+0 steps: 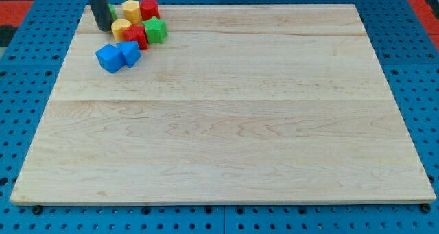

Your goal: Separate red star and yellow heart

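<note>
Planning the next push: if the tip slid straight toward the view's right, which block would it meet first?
Probably the yellow heart-shaped block, right beside my tip; the red star-shaped block touches it just beyond. Depth is uncertain.

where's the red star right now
The red star sits in the cluster at the view's top left, touching the yellow heart on its left, green block right, my tip just beyond the heart.

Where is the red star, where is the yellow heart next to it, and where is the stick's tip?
red star (136,36), camera view, on its top face.
yellow heart (121,28), camera view, on its top face, touching the star's left side.
my tip (103,28), camera view, at the rod's very end, just left of the heart.
</note>
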You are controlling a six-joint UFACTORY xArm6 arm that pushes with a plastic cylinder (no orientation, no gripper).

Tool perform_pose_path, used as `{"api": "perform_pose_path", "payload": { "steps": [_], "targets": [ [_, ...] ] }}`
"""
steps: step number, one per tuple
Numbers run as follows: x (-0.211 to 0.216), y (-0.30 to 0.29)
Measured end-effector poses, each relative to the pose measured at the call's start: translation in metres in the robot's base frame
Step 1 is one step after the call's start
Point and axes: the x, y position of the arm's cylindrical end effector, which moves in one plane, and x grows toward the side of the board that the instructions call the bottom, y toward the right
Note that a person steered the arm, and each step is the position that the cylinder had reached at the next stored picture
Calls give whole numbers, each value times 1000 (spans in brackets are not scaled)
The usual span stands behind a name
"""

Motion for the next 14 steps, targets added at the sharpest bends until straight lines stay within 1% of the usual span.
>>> {"api": "perform_pose_path", "payload": {
  "steps": [1,2,3,4,6,9,11,14],
  "targets": [
    [-12,1],
    [6,1],
    [51,1],
    [61,26],
    [61,66],
    [61,85],
    [62,62],
    [35,62]
  ]
}}
